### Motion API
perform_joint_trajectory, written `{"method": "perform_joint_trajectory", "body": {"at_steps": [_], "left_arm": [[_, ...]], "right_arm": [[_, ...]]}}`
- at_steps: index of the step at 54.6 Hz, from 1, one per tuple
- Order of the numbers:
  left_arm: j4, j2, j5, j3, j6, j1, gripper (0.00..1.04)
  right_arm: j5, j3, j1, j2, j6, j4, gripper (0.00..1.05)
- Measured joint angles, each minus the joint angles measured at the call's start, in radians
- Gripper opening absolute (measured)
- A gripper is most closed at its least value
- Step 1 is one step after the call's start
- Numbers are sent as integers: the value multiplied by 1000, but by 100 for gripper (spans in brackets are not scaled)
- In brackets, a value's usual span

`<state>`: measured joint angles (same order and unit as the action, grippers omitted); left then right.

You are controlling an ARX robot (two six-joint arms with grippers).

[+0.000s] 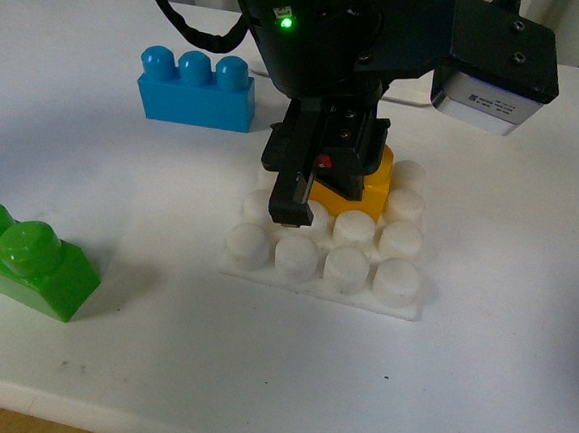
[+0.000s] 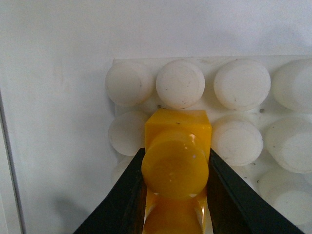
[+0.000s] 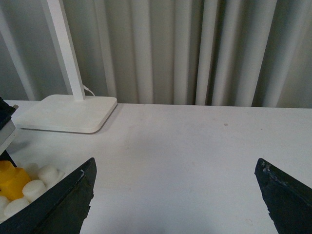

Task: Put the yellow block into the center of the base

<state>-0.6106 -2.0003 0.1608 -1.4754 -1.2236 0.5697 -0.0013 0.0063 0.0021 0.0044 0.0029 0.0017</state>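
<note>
The yellow block [image 1: 368, 189] stands over the middle studs of the white base [image 1: 316, 285], and my left gripper [image 1: 321, 195] is shut on it from above. In the left wrist view the black fingers [image 2: 127, 190] press both sides of the yellow block [image 2: 176, 146], whose round stud faces the camera, with the base [image 2: 180, 84] right beneath. I cannot tell whether the block is pressed fully down. My right gripper [image 3: 175, 165] hangs open over bare table, apart from the yellow block [image 3: 12, 178] and the base [image 3: 36, 187], which show at the view's edge.
A blue three-stud brick [image 1: 197, 89] lies behind and left of the base. A green two-stud brick [image 1: 26, 256] sits near the table's front left. A white lamp stand [image 3: 66, 112] with a pole stands at the back by the curtains.
</note>
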Motion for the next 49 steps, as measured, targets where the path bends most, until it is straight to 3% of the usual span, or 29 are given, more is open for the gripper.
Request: {"method": "perform_joint_trajectory", "body": {"at_steps": [11,18,36,49], "left_arm": [[12,-1,7,-2,0,-5,30],[50,-2,-37,8,-6,-13,49],[203,135,27,149,36,-50,100],[436,316,39,328,142,-68,98]], "right_arm": [[0,0,0,0,0,0,96],[0,0,0,0,0,0,96],[0,0,0,0,0,0,96],[0,0,0,0,0,0,96]]}}
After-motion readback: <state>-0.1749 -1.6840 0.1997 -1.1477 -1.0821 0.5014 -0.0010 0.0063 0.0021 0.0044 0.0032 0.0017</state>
